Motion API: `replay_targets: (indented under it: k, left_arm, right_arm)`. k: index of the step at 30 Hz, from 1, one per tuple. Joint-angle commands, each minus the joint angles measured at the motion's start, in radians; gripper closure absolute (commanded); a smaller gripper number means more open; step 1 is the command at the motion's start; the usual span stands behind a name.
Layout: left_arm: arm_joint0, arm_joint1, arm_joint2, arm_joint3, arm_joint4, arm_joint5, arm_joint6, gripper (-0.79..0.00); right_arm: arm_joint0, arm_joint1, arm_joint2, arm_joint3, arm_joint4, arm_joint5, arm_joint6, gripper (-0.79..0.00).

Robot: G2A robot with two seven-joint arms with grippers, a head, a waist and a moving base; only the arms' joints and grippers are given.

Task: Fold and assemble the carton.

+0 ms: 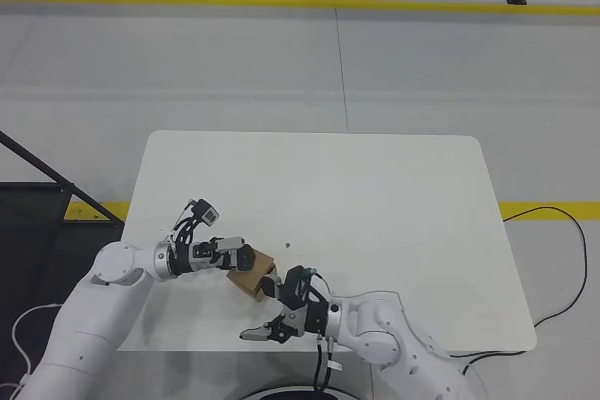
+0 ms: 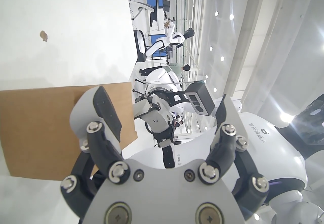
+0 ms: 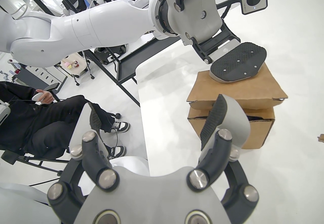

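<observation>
The carton (image 1: 252, 274) stood upright near the table's (image 1: 380, 190) front edge, skewed to it, its lid (image 3: 263, 88) lowered with a gap facing the right gripper (image 3: 155, 104). Long axis: indeterminate. The left gripper (image 2: 162, 98) was spread wide, one pad (image 3: 238, 65) resting on the lid. The right gripper was spread wide and empty, one fingertip (image 3: 215, 118) just beside the carton.

Small grey lettering (image 2: 178, 158) with wave mark stood on robot's white body shell, seen just beside right gripper's black finger pad.
</observation>
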Motion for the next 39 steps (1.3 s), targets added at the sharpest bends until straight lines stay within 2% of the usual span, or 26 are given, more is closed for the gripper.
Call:
replay_targets:
  k: [1, 39]
  left_arm:
    - [-0.001, -0.001, 0.003, 0.001, -0.001, -0.001, -0.001, -0.785]
    - [0.011, -0.002, 0.02, -0.068, 0.034, -0.003, 0.022, -0.785]
  right_arm:
    - [0.005, -0.001, -0.004, 0.006, 0.003, 0.001, 0.003, -0.785]
    - [-0.027, 0.009, 0.025, -0.008, -0.032, -0.026, -0.06, -0.785]
